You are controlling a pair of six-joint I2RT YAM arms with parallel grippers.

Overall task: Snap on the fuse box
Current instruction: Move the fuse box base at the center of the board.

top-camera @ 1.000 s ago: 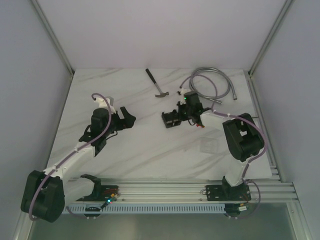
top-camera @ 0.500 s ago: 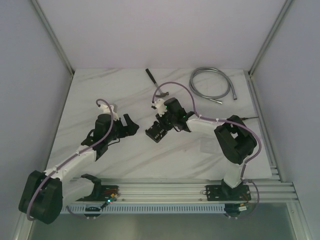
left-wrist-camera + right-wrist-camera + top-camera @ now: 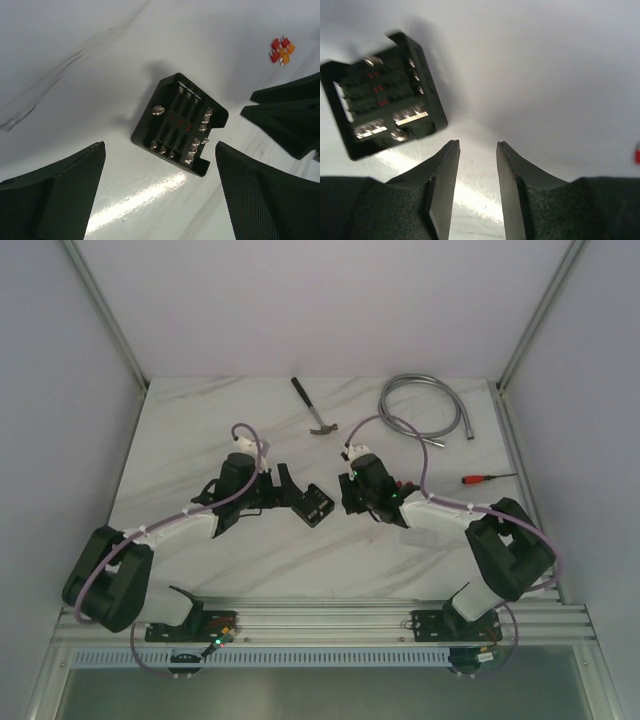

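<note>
The fuse box lies flat on the bench, middle of the top view, open side up, maybe so a lid can push on. The left gripper faces it with wide jaws. The right gripper, just beside it, has narrow, empty jaws.

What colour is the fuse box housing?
The fuse box is black; left wrist view shows it best.

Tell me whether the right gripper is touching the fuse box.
Apart. The right wrist view shows a strip of table between the fuse box and the right gripper, whose jaws hold nothing.
</note>
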